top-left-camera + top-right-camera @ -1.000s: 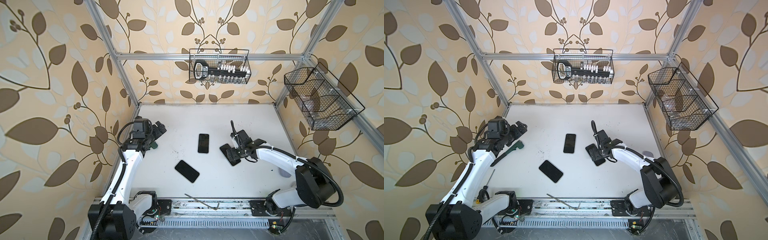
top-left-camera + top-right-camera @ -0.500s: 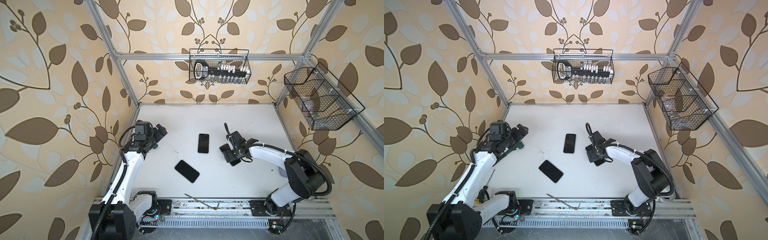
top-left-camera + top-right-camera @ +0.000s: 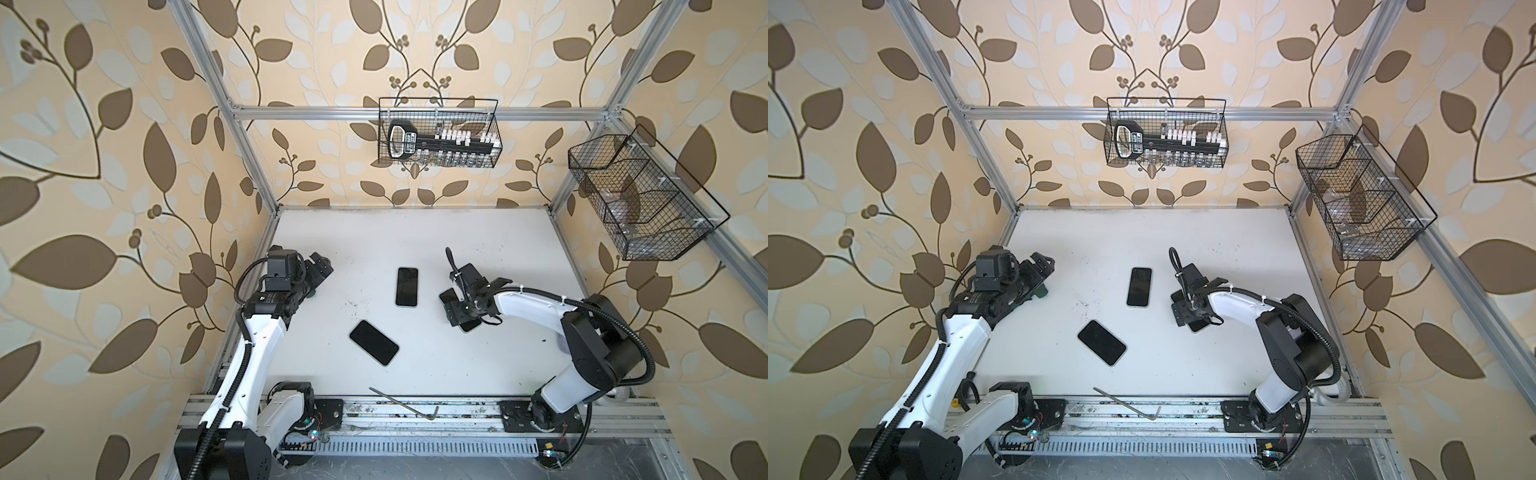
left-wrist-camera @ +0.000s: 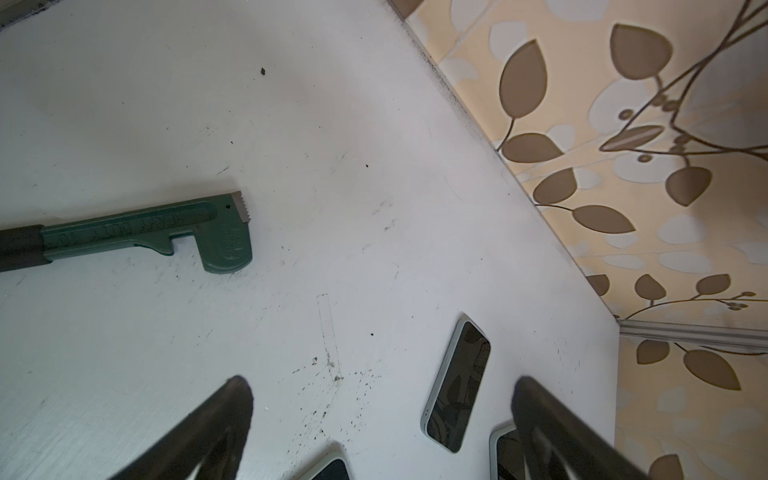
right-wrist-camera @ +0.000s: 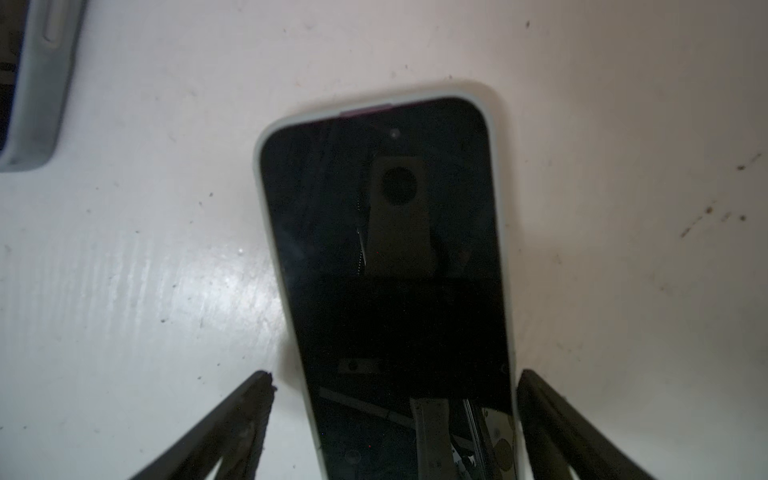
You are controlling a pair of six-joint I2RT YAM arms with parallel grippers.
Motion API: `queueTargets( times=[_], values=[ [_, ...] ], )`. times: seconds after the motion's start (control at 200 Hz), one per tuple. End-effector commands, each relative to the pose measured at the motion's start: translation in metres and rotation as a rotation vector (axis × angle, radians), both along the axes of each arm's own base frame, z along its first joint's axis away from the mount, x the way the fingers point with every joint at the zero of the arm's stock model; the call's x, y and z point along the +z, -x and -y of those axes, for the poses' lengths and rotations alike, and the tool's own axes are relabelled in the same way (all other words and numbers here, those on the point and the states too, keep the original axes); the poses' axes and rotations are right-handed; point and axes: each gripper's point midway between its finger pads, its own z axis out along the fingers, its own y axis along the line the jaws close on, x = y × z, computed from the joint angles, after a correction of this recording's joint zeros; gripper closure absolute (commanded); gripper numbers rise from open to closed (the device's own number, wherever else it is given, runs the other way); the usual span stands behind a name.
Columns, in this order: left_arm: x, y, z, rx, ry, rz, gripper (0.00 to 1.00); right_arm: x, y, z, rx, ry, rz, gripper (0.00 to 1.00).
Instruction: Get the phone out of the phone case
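Note:
A phone [image 5: 386, 249] with a black screen lies face up in a pale phone case [image 5: 259, 174] on the white table. A sliver of purple shows at its top edge. My right gripper [image 5: 395, 376] is open and straddles its lower end: one finger [image 5: 552, 419] is at the case's side, the other [image 5: 237, 419] stands a little off it. In both top views the right gripper [image 3: 455, 309] [image 3: 1180, 309] covers most of this phone [image 3: 470, 326]. Far left, my left gripper [image 3: 321, 266] [image 4: 380, 382] is open and empty.
Two more cased phones lie on the table, one in the middle [image 3: 406, 286] and one nearer the front [image 3: 374, 343]. A green pipe wrench [image 4: 166, 237] lies by the left gripper. A bent metal rod [image 3: 403, 401] rests on the front rail. Wire baskets [image 3: 438, 133] [image 3: 640, 199] hang on the walls.
The right arm's elbow has swung toward the back left, and its gripper has turned and shifted slightly left over the same phone. The left arm has hardly moved.

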Motion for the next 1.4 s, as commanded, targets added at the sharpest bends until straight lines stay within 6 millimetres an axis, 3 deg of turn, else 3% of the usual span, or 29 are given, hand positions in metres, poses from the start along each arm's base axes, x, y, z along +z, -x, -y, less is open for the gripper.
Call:
queueTargets(
  times=[0.0,0.555,0.674,0.794,1.199,1.319,1.399],
  values=[
    [0.003,0.002,-0.003,0.021,-0.017,0.008,0.01,-0.002,0.001,-0.004,0.000,-0.010,-0.010,0.08],
    [0.002,0.005,-0.001,0.024,0.000,0.003,0.01,-0.023,0.011,0.008,-0.031,0.047,-0.094,0.09],
    [0.001,0.006,-0.002,0.029,0.004,0.001,0.01,-0.023,0.012,0.010,-0.034,0.061,-0.090,0.19],
    [0.001,0.006,-0.001,0.029,0.010,-0.001,0.01,-0.021,0.012,0.010,-0.031,0.062,-0.084,0.32],
    [-0.007,0.002,0.005,0.019,0.051,-0.031,0.01,-0.004,0.004,0.000,-0.009,-0.005,-0.043,0.34],
    [-0.005,-0.002,0.018,-0.032,0.067,-0.028,0.01,0.010,-0.001,-0.006,-0.009,-0.071,-0.016,0.35],
    [-0.002,-0.008,0.039,-0.103,0.086,-0.010,0.01,0.020,-0.004,-0.008,-0.010,-0.100,0.003,0.35]
  ],
)
